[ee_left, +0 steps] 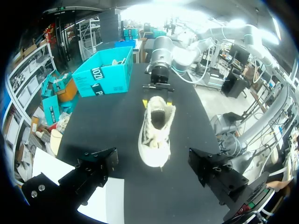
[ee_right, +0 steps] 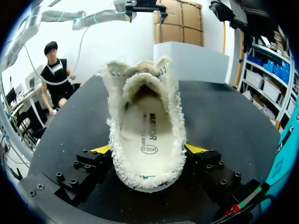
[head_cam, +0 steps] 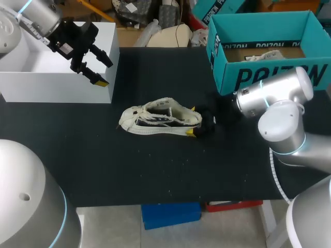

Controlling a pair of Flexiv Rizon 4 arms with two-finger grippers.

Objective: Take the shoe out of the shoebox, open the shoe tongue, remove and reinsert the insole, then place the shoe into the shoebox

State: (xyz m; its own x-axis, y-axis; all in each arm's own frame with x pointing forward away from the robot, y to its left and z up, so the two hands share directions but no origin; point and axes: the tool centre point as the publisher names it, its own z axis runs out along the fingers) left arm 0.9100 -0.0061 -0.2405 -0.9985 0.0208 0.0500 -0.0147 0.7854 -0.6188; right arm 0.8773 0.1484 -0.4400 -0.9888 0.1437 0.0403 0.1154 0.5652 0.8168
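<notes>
Right gripper (head_cam: 192, 121) clamps the shoe (head_cam: 158, 120) by its heel; left gripper (head_cam: 103, 71) gapes empty past the toe. Hold firm for the insole (ee_right: 145, 128) pull.

1. The shoe (head_cam: 161, 119) is cream, with dark stripes down its side and a pale frayed fringe round the collar.
2. Its insole (ee_right: 145, 126) is the same cream, with a small dark oval mark.
3. The shoebox (head_cam: 269, 72) is teal with black lettering, brown inside.
4. The table (head_cam: 155, 170) is black.
5. The left gripper (head_cam: 105, 70) and right gripper (head_cam: 192, 121) are black, tipped yellow.
6. The white box (head_cam: 57, 82) is plain.
</notes>
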